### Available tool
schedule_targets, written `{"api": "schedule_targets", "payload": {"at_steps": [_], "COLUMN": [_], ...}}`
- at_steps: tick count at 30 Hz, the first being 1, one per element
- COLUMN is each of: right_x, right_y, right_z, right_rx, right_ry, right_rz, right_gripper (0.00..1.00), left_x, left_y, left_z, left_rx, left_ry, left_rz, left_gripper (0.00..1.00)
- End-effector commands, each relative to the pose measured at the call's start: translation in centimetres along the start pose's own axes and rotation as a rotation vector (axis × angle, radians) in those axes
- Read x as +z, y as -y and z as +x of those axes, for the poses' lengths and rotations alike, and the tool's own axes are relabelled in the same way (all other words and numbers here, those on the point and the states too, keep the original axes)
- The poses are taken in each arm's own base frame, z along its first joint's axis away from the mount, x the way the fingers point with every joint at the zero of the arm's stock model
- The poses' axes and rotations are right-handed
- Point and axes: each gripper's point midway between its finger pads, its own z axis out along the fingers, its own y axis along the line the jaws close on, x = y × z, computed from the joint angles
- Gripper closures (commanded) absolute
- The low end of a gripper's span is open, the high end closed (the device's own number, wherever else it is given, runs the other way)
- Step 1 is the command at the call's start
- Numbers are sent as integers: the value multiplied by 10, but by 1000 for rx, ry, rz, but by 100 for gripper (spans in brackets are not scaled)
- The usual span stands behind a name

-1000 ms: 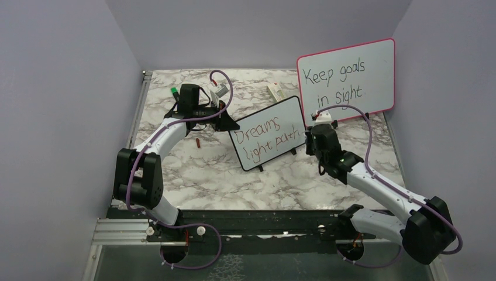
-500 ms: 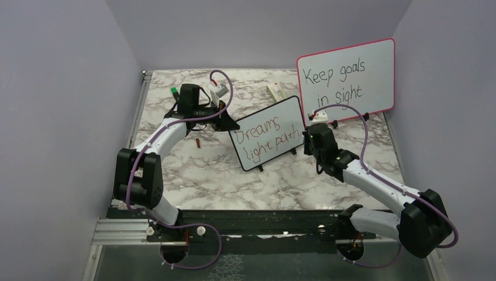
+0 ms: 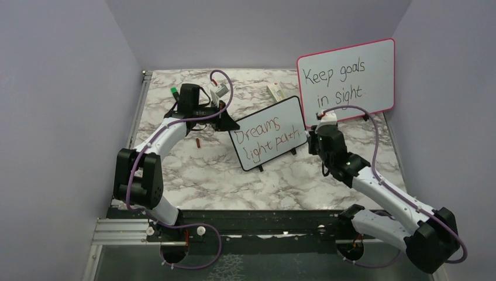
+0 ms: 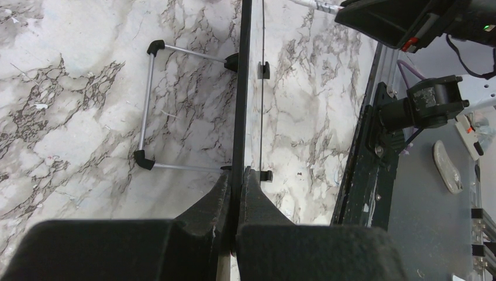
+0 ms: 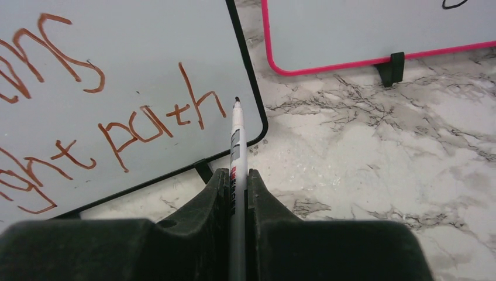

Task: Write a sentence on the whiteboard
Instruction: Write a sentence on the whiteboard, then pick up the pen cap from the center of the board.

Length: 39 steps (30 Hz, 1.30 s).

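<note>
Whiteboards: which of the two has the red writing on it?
The smaller whiteboard with the thin black frame; its words are red. The larger pink-framed board at the back right bears black writing.

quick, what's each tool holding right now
Left tool: closed on the edge of the whiteboard.
Right tool: closed on the marker, tip pointing out ahead.

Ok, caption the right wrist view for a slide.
Right gripper holds marker, tip beside red sentence on the whiteboard.

Bright, even light; soft faint shadows; sharp focus.
</note>
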Motion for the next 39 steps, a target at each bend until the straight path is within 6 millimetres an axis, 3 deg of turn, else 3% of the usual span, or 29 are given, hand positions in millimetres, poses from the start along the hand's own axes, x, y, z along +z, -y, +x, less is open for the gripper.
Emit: {"api": "schedule_targets", "payload": {"at_steps": [1,4,15,20,24,33,36,39], "right_x": [-20,-31,-72,-88,-97,-112,-115,-119], "right_y": [11,15,29,37,41,47,48,47], "right_z": [-10,-17,-44,-53,-53,-54,-56,-57], "right_rx": [15,29,50,55,61,73,69,72], "right_ry": [29,51,145,181,195,226,236,254], "right_rz": [14,13,4,13,14,2,-1,-15], "right_gripper": [99,99,99,99,99,99,99,99], "left_x": [7,3,-20,-42,-66,-118,-142,-154], "left_y": [-33,-27,-7,5,5,18,12,-3], "left_z": [57,44,-11,-39,-52,-53,-46,-28], "left_rx": [-92,-76,-44,-37,-30,-29,-78,-134], "left_ry": [-157,-130,2,92,151,353,453,454], "left_rz": [-169,-169,-276,-366,-499,-706,-831,-937], "left_gripper": [100,97,63,52,37,4,1,1]}}
